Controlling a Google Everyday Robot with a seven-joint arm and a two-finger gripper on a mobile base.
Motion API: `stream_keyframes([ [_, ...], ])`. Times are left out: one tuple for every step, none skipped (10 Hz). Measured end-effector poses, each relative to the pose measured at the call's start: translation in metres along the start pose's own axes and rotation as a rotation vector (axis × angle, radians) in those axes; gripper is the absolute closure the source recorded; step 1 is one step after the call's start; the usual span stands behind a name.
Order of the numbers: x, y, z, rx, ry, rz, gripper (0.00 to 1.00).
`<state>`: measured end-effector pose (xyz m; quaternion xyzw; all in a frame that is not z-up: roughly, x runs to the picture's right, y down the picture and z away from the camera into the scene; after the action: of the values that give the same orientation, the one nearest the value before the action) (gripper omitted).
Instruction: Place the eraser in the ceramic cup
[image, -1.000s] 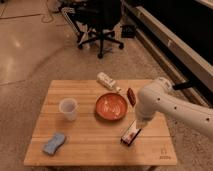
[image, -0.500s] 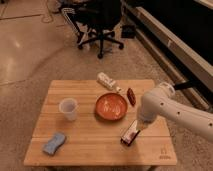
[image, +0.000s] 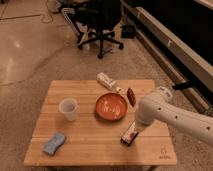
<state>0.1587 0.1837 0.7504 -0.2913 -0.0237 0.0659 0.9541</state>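
The eraser (image: 128, 135), a small block with black sides and a white top, lies on the wooden table (image: 95, 150) near its front right. My gripper (image: 135, 128) is at the end of the white arm (image: 165, 112), right at the eraser's far end, and hides part of it. The ceramic cup (image: 68, 108), a plain whitish tumbler, stands upright on the table's left half, well away from the gripper. I cannot tell whether the eraser is gripped or only touched.
An orange-red bowl (image: 111, 106) sits mid-table between cup and eraser. A white bottle (image: 106, 80) lies at the back edge, a dark brown object (image: 131, 96) is right of the bowl, and a light-blue sponge (image: 54, 143) lies front left. An office chair (image: 100, 25) stands behind.
The arm's white body has shifted slightly downward. The eraser, cup and other objects stay where they were.
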Motion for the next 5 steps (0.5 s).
stream_keyframes([
  [-0.007, -0.002, -0.001, -0.004, -0.027, 0.02, 0.55],
  [-0.01, 0.001, -0.004, 0.035, -0.058, 0.057, 0.55],
  [-0.01, 0.002, 0.0, 0.042, -0.046, 0.044, 0.55],
  [-0.007, 0.002, 0.008, 0.028, -0.026, 0.023, 0.55],
  [0.002, 0.004, 0.017, 0.009, -0.014, 0.021, 0.55],
])
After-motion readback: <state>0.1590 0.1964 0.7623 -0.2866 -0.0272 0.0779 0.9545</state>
